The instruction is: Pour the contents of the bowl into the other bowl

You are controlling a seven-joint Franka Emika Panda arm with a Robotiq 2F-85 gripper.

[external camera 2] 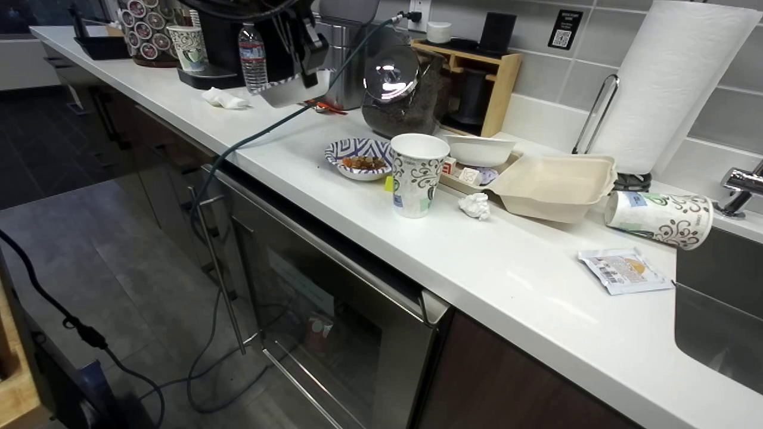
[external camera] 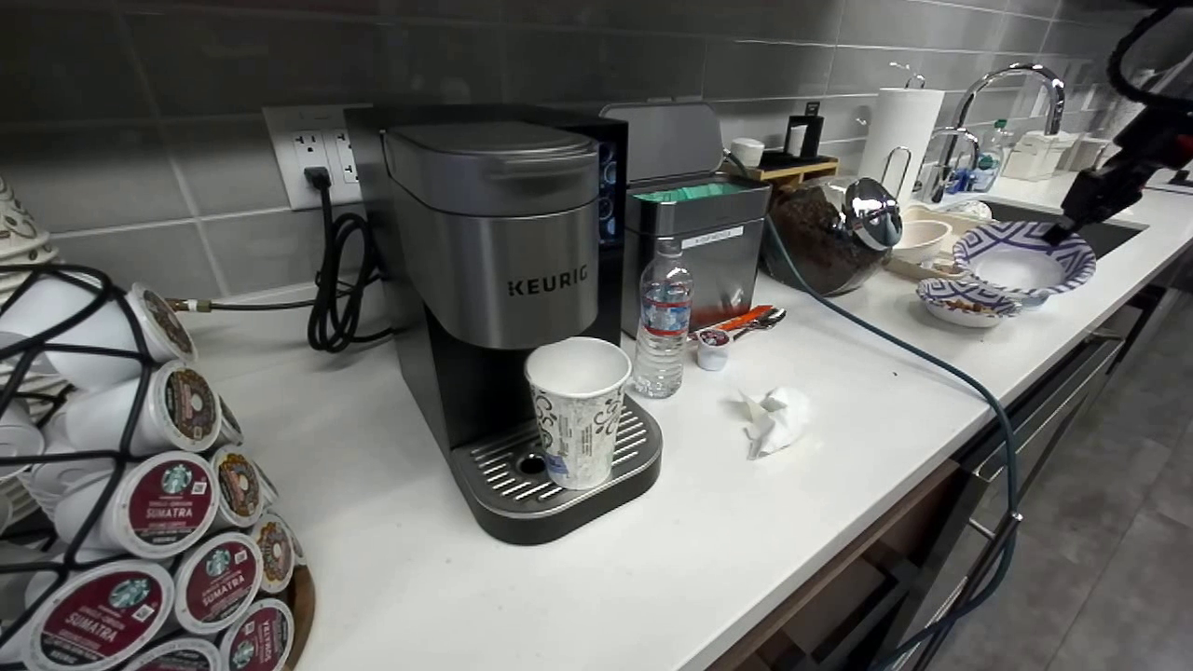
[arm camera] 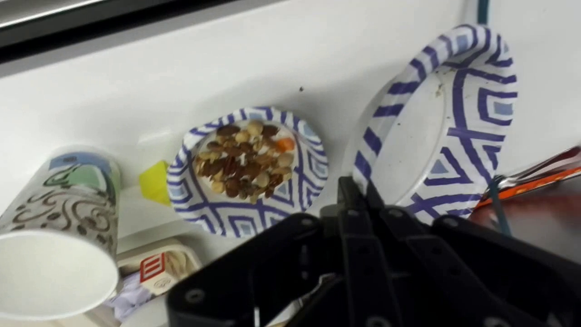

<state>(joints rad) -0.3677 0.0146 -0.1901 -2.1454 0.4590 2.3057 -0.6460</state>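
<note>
My gripper is shut on the rim of a blue-and-white patterned bowl. The held bowl is tilted and holds only a few crumbs. It hangs above the counter in both exterior views, with the gripper at its rim. Another patterned bowl stands upright on the counter with mixed nuts in it. This bowl also shows in both exterior views. In the wrist view the held bowl is beside the nut bowl.
A white paper cup stands close to the nut bowl, with a yellow piece between them. An open takeout container lies behind. A green cord crosses the counter. A bottle and coffee maker stand farther along.
</note>
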